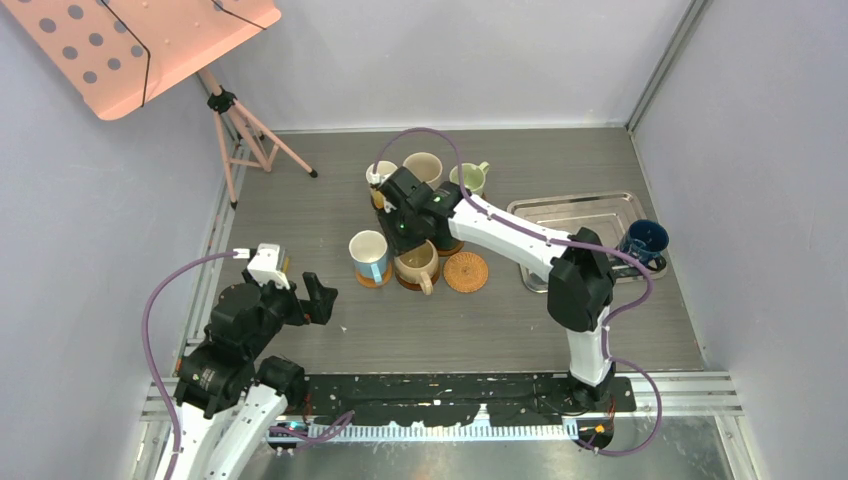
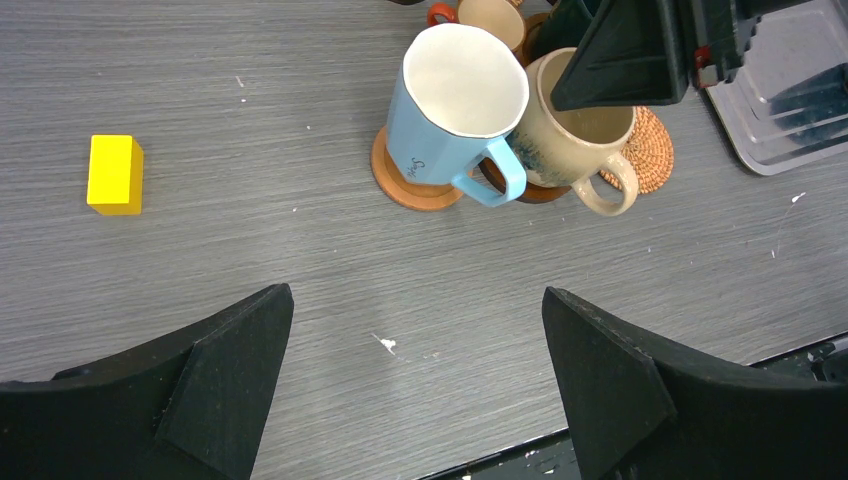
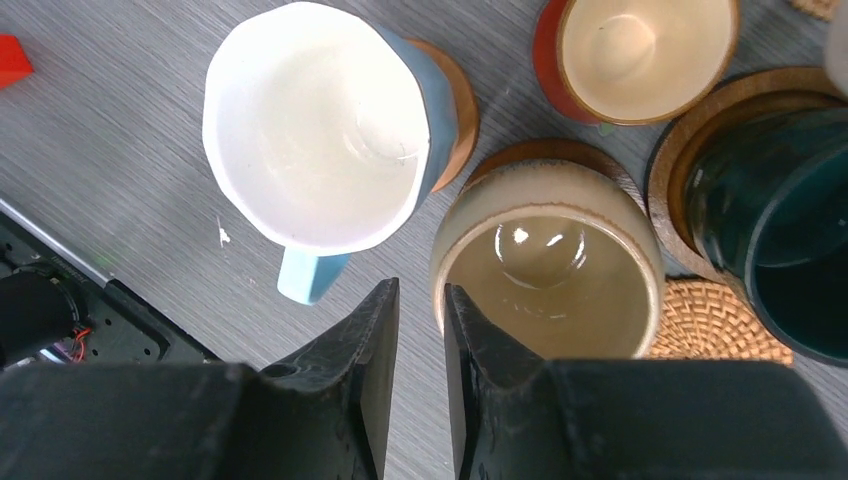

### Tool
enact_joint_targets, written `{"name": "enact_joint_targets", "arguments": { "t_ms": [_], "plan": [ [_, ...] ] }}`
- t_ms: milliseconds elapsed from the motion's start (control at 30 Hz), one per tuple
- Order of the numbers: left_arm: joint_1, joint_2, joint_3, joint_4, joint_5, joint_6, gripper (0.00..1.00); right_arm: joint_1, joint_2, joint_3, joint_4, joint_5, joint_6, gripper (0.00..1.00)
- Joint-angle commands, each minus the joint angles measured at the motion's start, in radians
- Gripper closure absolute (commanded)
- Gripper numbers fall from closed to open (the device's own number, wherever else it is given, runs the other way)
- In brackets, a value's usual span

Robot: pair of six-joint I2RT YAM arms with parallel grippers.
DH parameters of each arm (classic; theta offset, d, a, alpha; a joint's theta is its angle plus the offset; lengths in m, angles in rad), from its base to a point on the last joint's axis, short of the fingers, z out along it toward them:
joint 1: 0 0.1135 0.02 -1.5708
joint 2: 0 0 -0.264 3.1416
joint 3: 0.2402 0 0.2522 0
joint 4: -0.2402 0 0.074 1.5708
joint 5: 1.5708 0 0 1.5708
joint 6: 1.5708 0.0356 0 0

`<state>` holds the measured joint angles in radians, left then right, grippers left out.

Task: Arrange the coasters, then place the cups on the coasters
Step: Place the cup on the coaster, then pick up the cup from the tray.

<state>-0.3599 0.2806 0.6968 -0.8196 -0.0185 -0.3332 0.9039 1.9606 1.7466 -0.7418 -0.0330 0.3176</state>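
L tool [image 2: 415,295]: wide open | R tool [image 3: 420,290]: slightly apart, at beige mug [image 3: 545,270]

Left arm folded low near its base, left black two-finger gripper [image 2: 415,300] spread wide; right arm stretched forward-left, right black two-finger gripper [image 3: 420,300] pointing down, fingers narrowly parted

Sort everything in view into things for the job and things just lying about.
Job: blue cup, beige cup, dark green cup, small orange cup, navy cup, pale green cup, tan coaster, brown coaster, wicker coaster.
Lying about: metal tray, yellow block, pink stand.
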Motion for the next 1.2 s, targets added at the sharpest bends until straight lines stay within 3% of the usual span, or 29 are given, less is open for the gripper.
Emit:
{"name": "enact_joint_targets", "arguments": {
  "t_ms": [0,233,400,533,767,1033,1167],
  "plan": [
    [-0.002,-0.014,0.0,0.036,-0.013,0.006,0.01,-0.009,-0.123,0.066,-0.042,0.06,0.014,0.69],
    [-0.002,-0.014,0.0,0.036,-0.008,0.006,0.01,-0.087,-0.312,-0.032,-0.062,0.302,-0.012,0.65],
    [-0.002,-0.013,-0.002,0.039,-0.005,0.006,0.01,-0.232,-0.464,-0.215,-0.024,0.481,-0.039,0.64],
    [-0.002,-0.008,0.0,0.037,-0.002,0.006,0.01,-0.364,-0.57,-0.364,0.007,0.651,-0.056,0.56],
    [-0.002,0.003,-0.002,0.042,0.011,0.006,0.01,-0.682,-0.663,-0.542,0.106,0.723,-0.096,0.38],
    [-0.002,0.012,-0.001,0.04,0.011,0.006,0.01,-0.959,-0.564,-0.555,0.109,0.724,-0.096,0.34],
    [-0.002,0.018,-0.002,0.04,0.011,0.006,0.01,-1.052,-0.501,-0.548,0.103,0.651,-0.068,0.34]
  ]
}}
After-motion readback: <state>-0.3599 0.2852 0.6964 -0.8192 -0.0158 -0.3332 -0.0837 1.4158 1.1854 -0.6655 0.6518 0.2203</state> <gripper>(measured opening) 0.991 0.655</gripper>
